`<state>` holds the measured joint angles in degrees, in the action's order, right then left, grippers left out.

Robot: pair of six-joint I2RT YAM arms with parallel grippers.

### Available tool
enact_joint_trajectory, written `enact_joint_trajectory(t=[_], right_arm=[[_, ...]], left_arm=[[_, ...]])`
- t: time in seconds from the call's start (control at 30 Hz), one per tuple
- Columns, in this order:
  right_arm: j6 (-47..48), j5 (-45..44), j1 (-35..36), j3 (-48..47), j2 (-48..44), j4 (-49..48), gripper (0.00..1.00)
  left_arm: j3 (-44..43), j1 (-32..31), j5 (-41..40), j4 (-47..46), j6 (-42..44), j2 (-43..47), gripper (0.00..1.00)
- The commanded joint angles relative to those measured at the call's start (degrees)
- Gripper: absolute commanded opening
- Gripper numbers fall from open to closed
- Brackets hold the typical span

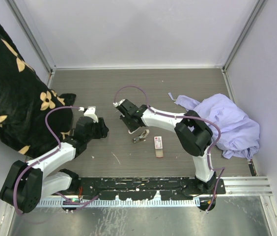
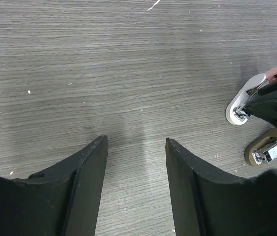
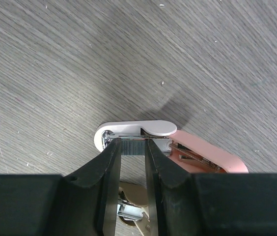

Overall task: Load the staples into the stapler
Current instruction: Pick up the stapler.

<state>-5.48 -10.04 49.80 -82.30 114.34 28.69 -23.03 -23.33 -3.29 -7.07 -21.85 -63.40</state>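
**Right gripper has a staple strip at the open stapler, left one just hanging out**

So here's the state of things. The right gripper (image 3: 132, 141) is squeezed down narrow on a short grey metal strip of staples (image 3: 132, 147). The strip sits right between the fingertips and touches both. It's up against the white front end of the pink and white plastic stapler (image 3: 148, 129). I can't tell whether the strip is actually in the channel or just at its mouth.

The stapler is hinged open, with a separate tan stapler beside it. You can see both staplers in the left wrist view (image 2: 256, 123).

The left gripper (image 2: 136, 142) is about halfway open with nothing in it. It's over bare grey wood-grain table (image 1: 109, 88), just left of the stapler (image 1: 140, 136).

The little red-and-white cardboard staples box (image 1: 158, 142) lies flat on the table just right of the tan stapler, its tan inner tray (image 1: 160, 153) slid out toward the near edge.

Also around are a black fleece blanket with tan flowers (image 1: 11, 88) on the far left and a crumpled lavender cloth (image 1: 227, 123) on the right.
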Motion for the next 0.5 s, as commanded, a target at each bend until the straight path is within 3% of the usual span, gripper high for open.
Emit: enact_joint_trajectory(t=[0.0, 0.47], right_arm=[[-0.7, -1.5, -0.4, -1.1, -4.3, -1.6, 0.26], [-1.2, -1.3, -0.4, 1.9, -6.1, -4.2, 0.26]], left_arm=[[0.1, 0.0, -1.2, -3.7, 0.1, 1.3, 0.52], [0.1, 0.1, -1.2, -3.8, 0.1, 1.1, 0.52]])
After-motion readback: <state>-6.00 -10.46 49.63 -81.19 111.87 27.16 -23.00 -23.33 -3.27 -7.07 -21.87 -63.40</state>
